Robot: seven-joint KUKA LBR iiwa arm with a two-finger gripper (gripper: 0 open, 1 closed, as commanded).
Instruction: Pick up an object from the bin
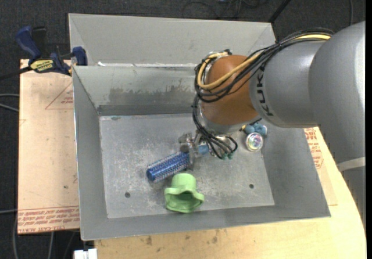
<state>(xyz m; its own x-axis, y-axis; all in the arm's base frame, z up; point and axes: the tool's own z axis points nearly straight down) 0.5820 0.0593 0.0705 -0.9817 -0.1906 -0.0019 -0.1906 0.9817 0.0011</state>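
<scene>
Grey metal bin [116,136], floor scuffed, sloped walls; few loose things are scattered in it. The two-finger gripper [188,147] is seen low over the floor, beneath the orange wrist cover [226,89], near the bin's middle. A blue bristled cylinder like a hair roller [168,166] lies flat, slanting away from the gripper toward the view's lower left, its upper end right at the tool and seemingly touching it. Whether the gripper is open or closed cannot be told, so no grasp is confirmed. A green soft lumpy piece [183,193] is noted just past the roller on the same side. A small round silvery disc with blue trim [254,140] is noted apart on the gripper's opposite side. Judged: the tool is placed at the roller, nothing is raised, and gripping and lifting are left.
</scene>
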